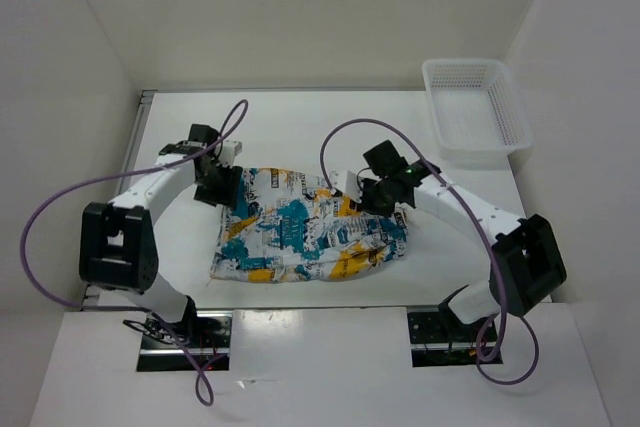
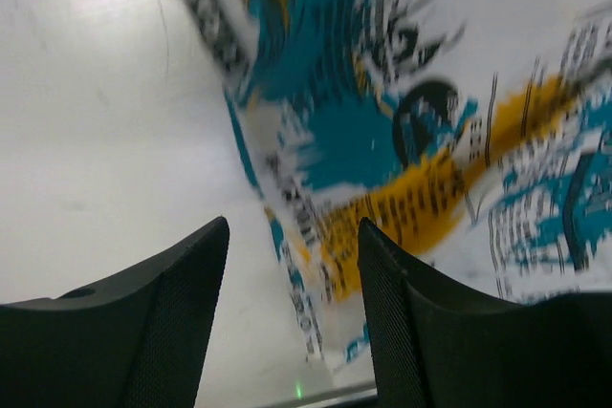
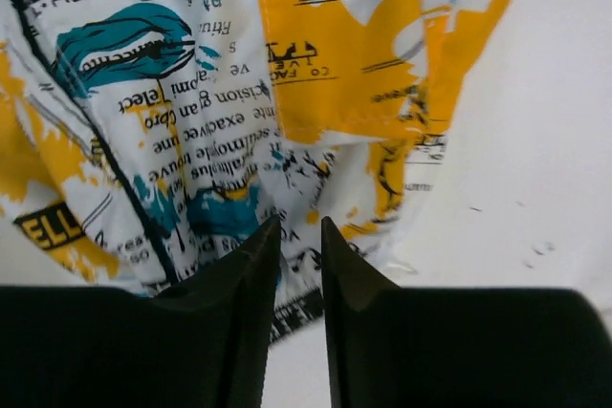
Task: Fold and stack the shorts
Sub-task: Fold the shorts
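The shorts, white with teal, orange-yellow and black print, lie spread on the table between the two arms. My left gripper is at their far left corner. In the left wrist view its jaws stand wide apart and the shorts' edge runs between them, blurred. My right gripper is at the far right edge of the shorts. In the right wrist view its jaws stand a narrow gap apart just over the printed fabric. The fabric and its dark hem show through the gap, not pinched.
A white plastic mesh basket stands at the far right of the table, with nothing visible in it. White walls close in the table at the back and both sides. Purple cables loop over each arm.
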Controlling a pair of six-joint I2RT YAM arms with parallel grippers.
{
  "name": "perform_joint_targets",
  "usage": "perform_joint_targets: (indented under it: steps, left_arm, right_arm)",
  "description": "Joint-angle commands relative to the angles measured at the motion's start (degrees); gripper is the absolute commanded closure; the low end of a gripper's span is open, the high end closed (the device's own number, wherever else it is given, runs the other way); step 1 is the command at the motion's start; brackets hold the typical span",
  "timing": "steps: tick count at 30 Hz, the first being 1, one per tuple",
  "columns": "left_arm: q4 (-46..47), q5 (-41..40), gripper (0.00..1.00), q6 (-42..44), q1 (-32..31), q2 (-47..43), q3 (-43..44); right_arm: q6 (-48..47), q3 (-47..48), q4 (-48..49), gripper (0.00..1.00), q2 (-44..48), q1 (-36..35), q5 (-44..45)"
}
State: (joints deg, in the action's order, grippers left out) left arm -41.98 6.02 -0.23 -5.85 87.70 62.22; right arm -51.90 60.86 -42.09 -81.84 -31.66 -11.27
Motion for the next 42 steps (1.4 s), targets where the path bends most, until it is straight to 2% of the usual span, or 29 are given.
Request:
perform_joint_targets:
  steps: [1, 2, 6, 11, 14, 17, 19, 22, 23, 24, 26, 28, 29, 32, 34, 38, 39, 42]
  left_arm:
    - [9.0, 0.1, 0.36, 0.2, -2.3, 4.7, 4.3]
    - [10.2, 0.1, 0.36, 0.2, -3.3, 5.9, 4.8]
    - [11.7, -1.4, 0.38, 0.2, -6.8, 13.6, 6.3]
    - [13.8, -3.7, 0.42, 0.2, -4.6, 22.9, 11.2]
    - [13.8, -3.0, 0.42, 0.2, -2.7, 28.0, 16.9]
    - [13.8, -3.0, 0.42, 0.2, -1.1, 33.1, 23.3]
    - [13.8, -3.6, 0.42, 0.2, -0.4, 35.3, 26.9]
    - [13.0, -4.8, 0.42, 0.2, 1.3, 40.1, 35.6]
    - [13.0, -4.8, 0.42, 0.2, 2.1, 42.1, 38.0]
    - [11.6, -4.8, 0.42, 0.2, 2.8, 42.8, 42.6]
    - [11.6, -2.3, 0.39, 0.2, 3.3, 42.2, 45.4]
    - [13.1, -2.3, 0.38, 0.2, 3.3, 38.0, 45.4]
    - [13.1, -2.3, 0.36, 0.2, 3.3, 36.6, 45.4]
    - [9.6, -1.6, 0.35, 0.2, 3.3, 31.5, 44.5]
    - [7.4, -1.1, 0.35, 0.2, 3.3, 26.7, 41.6]
    - [1.7, -1.1, 0.37, 0.2, 3.3, 18.4, 29.6]
    - [1.1, 0.1, 0.39, 0.2, 3.3, 15.1, 23.8]
    - [0.5, 4.5, 0.41, 0.2, 4.7, 9.2, 14.1]
  right_arm:
    - [5.9, -3.5, 8.7, 0.73, -2.1, -1.7, 3.1]
    - [5.9, -4.3, 8.1, 0.77, -2.1, -3.4, 3.1]
    - [2.2, -10.0, 7.3, 0.83, -4.1, -7.4, 5.7]
    - [1.0, -11.3, 16.6, 0.87, -11.2, -7.4, 11.7]
    - [3.3, -5.5, 21.2, 0.89, -17.1, -4.7, 13.1]
    - [5.9, 7.0, 24.9, 0.94, -26.9, -0.8, 14.9]
    - [5.9, 11.0, 28.2, 0.96, -32.9, 0.6, 18.8]
    - [9.6, 22.9, 28.9, 0.96, -41.0, 2.0, 20.5]
    - [11.4, 30.4, 27.6, 0.96, -42.9, 2.0, 20.5]
    - [14.2, 33.8, 25.1, 0.95, -45.6, 2.0, 19.5]
    - [16.8, 39.5, 24.5, 0.87, -45.6, 2.6, 17.3]
    - [20.3, 42.0, 24.0, 0.79, -44.2, 2.6, 15.7]
    - [21.6, 42.1, 23.0, 0.69, -43.3, 2.6, 14.3]
    - [26.1, 41.4, 22.5, 0.54, -38.6, 2.6, 14.3]
    - [29.6, 39.5, 22.5, 0.52, -35.2, 3.1, 14.3]
    - [37.5, 37.3, 22.5, 0.5, -32.8, 7.6, 14.3]
    - [40.1, 36.7, 22.5, 0.5, -32.8, 8.6, 14.3]
    - [43.3, 36.7, 22.5, 0.53, -33.5, 12.8, 11.5]
